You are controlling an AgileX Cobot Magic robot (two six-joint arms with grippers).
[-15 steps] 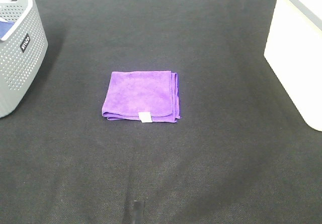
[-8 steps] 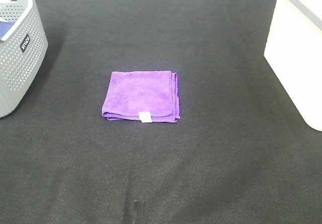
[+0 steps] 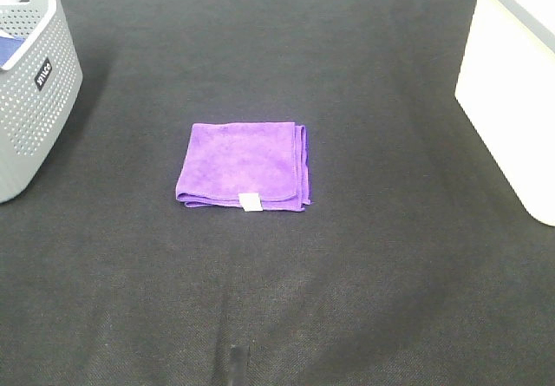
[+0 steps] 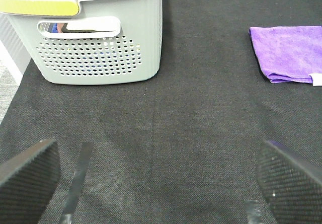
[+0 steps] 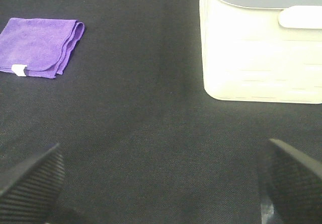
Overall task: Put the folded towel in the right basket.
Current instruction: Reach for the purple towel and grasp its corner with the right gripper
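Observation:
A folded purple towel with a small white tag lies flat in the middle of the black table. It also shows in the left wrist view and in the right wrist view. The white right basket stands at the table's right edge and shows in the right wrist view. My left gripper is open and empty, well above the table near the grey basket. My right gripper is open and empty, in front of the white basket. Neither gripper shows in the exterior high view.
A grey perforated basket stands at the table's left edge, with blue cloth inside in the left wrist view. The black mat covers the table around the towel.

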